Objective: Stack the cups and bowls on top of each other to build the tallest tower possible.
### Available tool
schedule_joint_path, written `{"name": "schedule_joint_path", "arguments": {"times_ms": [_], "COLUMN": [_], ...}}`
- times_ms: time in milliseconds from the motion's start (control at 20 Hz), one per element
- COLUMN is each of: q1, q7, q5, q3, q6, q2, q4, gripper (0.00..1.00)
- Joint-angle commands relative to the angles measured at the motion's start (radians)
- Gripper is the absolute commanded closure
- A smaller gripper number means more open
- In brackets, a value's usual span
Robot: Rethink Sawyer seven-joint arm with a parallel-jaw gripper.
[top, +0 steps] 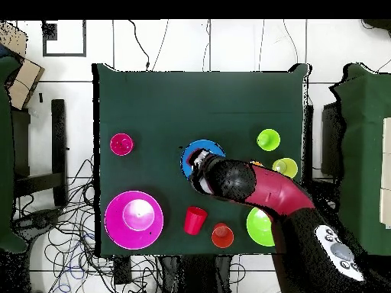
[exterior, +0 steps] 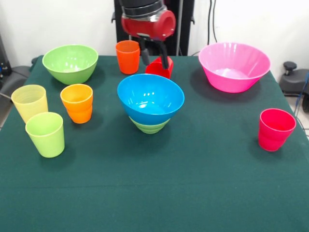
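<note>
Gripper (exterior: 154, 59) fingers apart, well above the table, over blue bowl (exterior: 150, 96).

The table (exterior: 203, 183) is covered in a plain dark green cloth. On it sit a bright pink bowl (exterior: 234, 66), a light green bowl (exterior: 70, 63), and a vivid blue bowl (exterior: 150, 98) resting on a smaller light green bowl (exterior: 149, 126). The cups are pale yellow (exterior: 30, 102), lime green (exterior: 46, 134), two orange (exterior: 77, 102) (exterior: 128, 56), red (exterior: 159, 67) and pinkish-red (exterior: 275, 129). The arm (exterior: 147, 19) is glossy red with black; the gripper (exterior: 154, 57) fingers look dark grey.
</note>
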Motion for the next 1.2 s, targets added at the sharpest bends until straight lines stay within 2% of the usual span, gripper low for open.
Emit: {"name": "schedule_joint_path", "arguments": {"times_ms": [50, 300, 700, 1000, 1200], "q1": [0.097, 0.18, 0.286, 0.315, 0.329], "q7": [0.118, 0.162, 0.241, 0.245, 0.223], "q5": [0.035, 0.029, 0.078, 0.107, 0.129], "q3": [-0.024, -0.108, -0.214, -0.271, -0.269], "q6": [0.085, 0.14, 0.113, 0.116, 0.119], "q2": [0.04, 0.047, 0.078, 0.094, 0.093], "q4": [-0.088, -0.147, -0.183, -0.207, -0.206], "gripper": [0.0, 0.0, 0.0, 0.0, 0.0]}}
